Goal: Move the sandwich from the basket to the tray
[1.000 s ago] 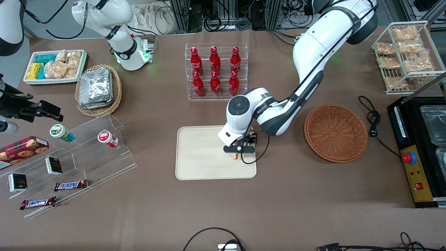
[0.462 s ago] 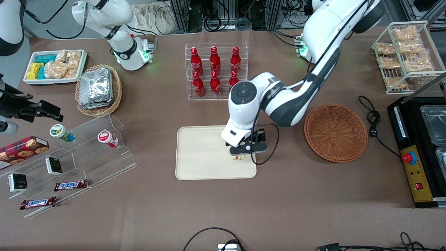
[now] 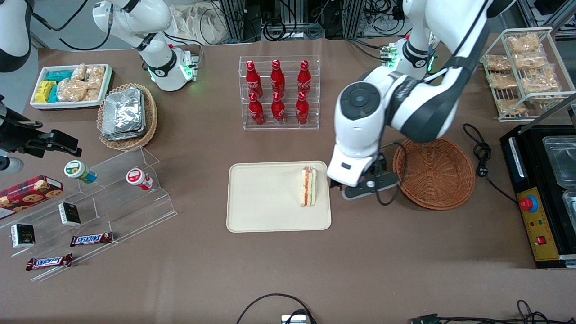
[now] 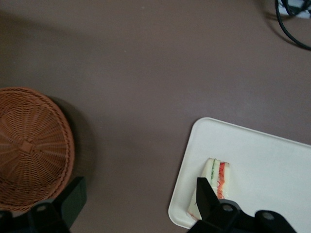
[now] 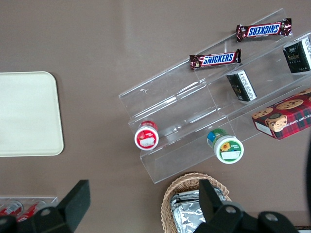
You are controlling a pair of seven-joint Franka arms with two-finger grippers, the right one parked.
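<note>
Sandwich (image 3: 308, 186) lies on the tray (image 3: 261, 198) near the edge closest to the gripper (image 3: 370, 189), which hangs spread and empty above bare table between tray and emptied basket (image 3: 434, 172); transfer looks done, only arm parking left.

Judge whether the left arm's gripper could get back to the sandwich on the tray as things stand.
Probably yes. The gripper hangs open over bare table between the tray and the basket. The sandwich lies uncovered near the tray's closest edge, with nothing between them.
</note>
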